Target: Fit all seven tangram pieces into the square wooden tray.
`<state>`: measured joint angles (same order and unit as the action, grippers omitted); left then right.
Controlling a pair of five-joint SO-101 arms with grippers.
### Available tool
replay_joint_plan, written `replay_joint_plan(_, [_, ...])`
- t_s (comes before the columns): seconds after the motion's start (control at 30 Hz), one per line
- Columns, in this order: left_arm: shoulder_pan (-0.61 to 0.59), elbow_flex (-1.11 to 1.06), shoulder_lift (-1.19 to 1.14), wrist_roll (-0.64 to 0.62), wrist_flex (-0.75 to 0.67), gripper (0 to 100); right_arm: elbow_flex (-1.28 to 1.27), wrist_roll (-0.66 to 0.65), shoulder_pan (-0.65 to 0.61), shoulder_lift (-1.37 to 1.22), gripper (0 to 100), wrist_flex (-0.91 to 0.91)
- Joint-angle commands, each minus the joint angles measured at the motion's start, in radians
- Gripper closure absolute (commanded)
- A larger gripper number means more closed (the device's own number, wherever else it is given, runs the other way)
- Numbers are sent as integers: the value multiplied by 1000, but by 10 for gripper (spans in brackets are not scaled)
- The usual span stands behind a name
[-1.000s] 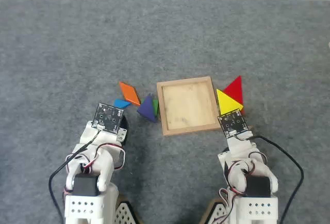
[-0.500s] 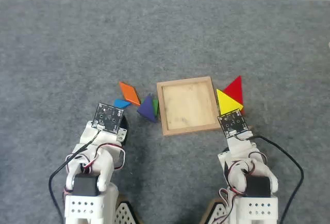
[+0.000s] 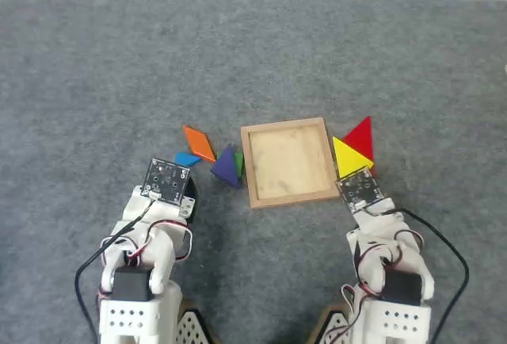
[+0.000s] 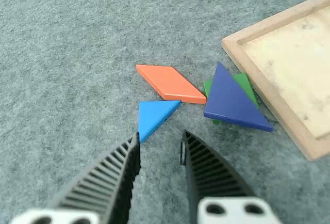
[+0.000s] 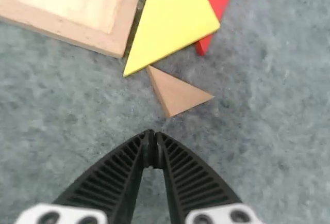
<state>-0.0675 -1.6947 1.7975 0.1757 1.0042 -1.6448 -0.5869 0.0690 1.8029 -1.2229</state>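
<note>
The square wooden tray (image 3: 247, 162) lies mid-table with nothing in it. Left of it lie an orange parallelogram (image 3: 200, 143), a small blue triangle (image 3: 187, 158), and a dark blue triangle (image 3: 226, 167) resting on a green piece (image 3: 239, 165). On the tray's right side a yellow triangle (image 3: 349, 156) overlaps a red triangle (image 3: 361, 137). A small brown triangle (image 5: 177, 94) sits just ahead of my right gripper (image 5: 153, 133), which is shut and empty. My left gripper (image 4: 160, 142) stands open just short of the small blue triangle (image 4: 153, 117).
Grey felt covers the table all around. The tray's near corner (image 5: 116, 48) is close to the yellow triangle (image 5: 171, 20). Both arm bases (image 3: 135, 296) stand at the near edge.
The right arm has shifted slightly toward the right. The left arm and all pieces have kept still.
</note>
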Motion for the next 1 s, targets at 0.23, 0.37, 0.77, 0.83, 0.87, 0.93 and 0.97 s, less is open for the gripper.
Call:
replay_joint_plan(0.23, [-2,12,5,12,5,870,137,8,-18,2,988,-56])
replay_joint_plan(0.37, [-2,12,5,12,5,870,224,-3,-10,-18,976,-58])
replay_joint_plan(0.77, [-2,12,5,12,5,870,750,95,-42,-1003,946,176])
replay_joint_plan(0.83, [-2,12,5,12,5,870,842,117,-81,-1201,945,205])
replay_joint_plan(0.87, [-2,12,5,12,5,870,893,135,-99,-1297,945,214])
replay_joint_plan(0.93, [-2,12,5,12,5,870,991,169,-125,-1465,945,220])
replay_joint_plan(0.97, [-2,12,5,12,5,870,1045,180,-133,-1540,945,217])
